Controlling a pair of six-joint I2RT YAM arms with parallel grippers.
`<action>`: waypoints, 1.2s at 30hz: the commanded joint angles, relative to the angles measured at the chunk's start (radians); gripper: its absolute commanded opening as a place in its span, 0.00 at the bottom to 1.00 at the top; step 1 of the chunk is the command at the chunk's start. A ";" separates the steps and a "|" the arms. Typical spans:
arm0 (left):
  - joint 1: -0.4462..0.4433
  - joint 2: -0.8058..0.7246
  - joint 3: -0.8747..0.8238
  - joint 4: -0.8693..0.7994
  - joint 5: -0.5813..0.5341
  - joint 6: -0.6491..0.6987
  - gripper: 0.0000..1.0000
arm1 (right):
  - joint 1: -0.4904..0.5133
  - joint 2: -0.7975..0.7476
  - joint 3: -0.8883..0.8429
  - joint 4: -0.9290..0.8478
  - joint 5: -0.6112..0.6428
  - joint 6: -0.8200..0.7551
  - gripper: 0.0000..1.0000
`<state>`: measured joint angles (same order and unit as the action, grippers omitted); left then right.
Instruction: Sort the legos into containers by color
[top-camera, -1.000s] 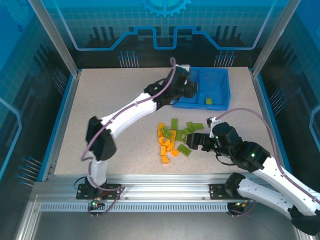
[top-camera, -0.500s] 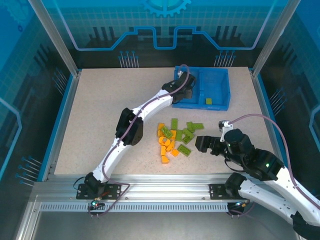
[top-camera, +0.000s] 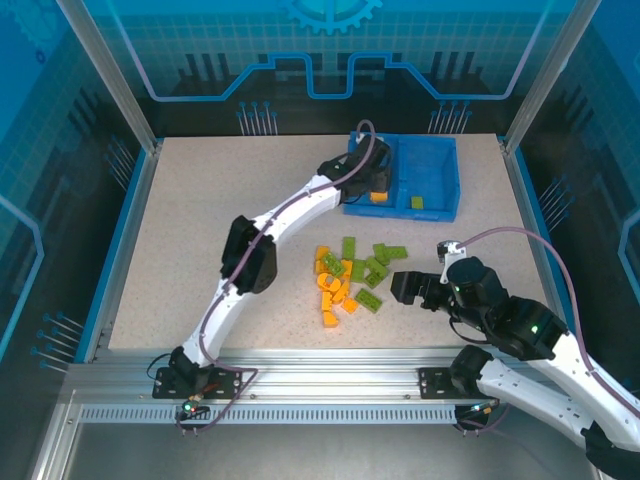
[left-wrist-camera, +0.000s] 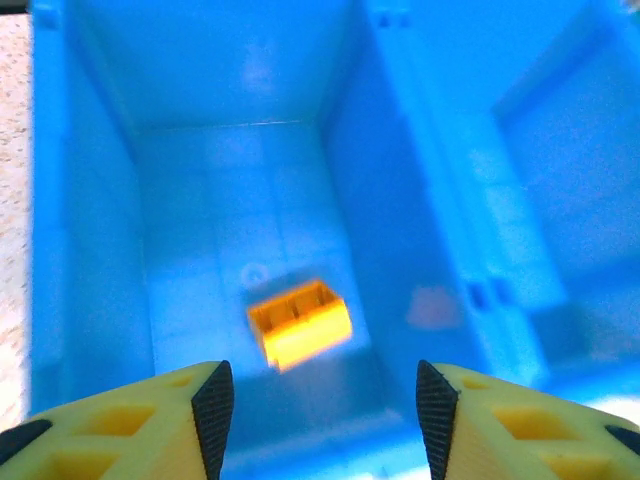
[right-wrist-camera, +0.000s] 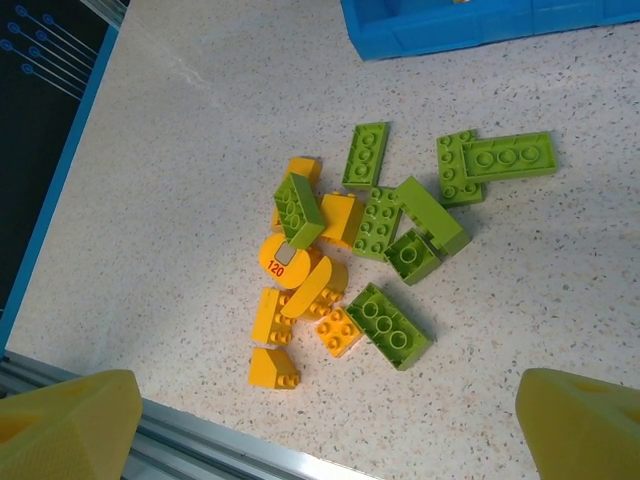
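The blue tray of containers (top-camera: 432, 172) stands at the back of the table. My left gripper (top-camera: 374, 183) hangs over its left compartment. In the left wrist view that gripper (left-wrist-camera: 325, 420) is open, and an orange lego (left-wrist-camera: 300, 323) lies loose below it on the compartment floor. One green lego (top-camera: 417, 203) lies in the right compartment. The remaining legos (top-camera: 350, 275), orange and lime-green, form a pile mid-table. My right gripper (top-camera: 402, 287) sits just right of that pile, open and holding nothing. The right wrist view has the pile (right-wrist-camera: 370, 240) ahead of the open gripper (right-wrist-camera: 330, 430).
A middle wall (left-wrist-camera: 400, 150) splits the tray. A metal rail (top-camera: 330, 380) runs along the table's near edge. Blue rims and frame posts (top-camera: 135, 110) border the table. The left half of the tabletop (top-camera: 200, 230) is bare.
My left gripper has opened over the tray's left compartment and let go of the orange lego, which now lies on the floor there. The right arm drew back slightly, then stayed still.
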<state>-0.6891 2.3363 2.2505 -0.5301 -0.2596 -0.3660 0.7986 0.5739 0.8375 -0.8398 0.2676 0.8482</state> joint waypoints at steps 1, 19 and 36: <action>-0.049 -0.339 -0.210 0.156 0.054 0.006 0.54 | 0.014 0.053 -0.003 0.022 0.024 -0.039 0.98; -0.113 -1.527 -1.219 -0.148 0.403 0.759 0.95 | 0.028 0.892 0.322 0.209 -0.191 -0.602 0.91; -0.117 -1.659 -1.511 -0.083 0.333 0.975 0.99 | 0.034 1.358 0.591 0.144 0.015 -0.703 0.66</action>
<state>-0.8017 0.6987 0.7639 -0.6350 0.0959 0.5758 0.8192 1.8942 1.3926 -0.6743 0.2619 0.1612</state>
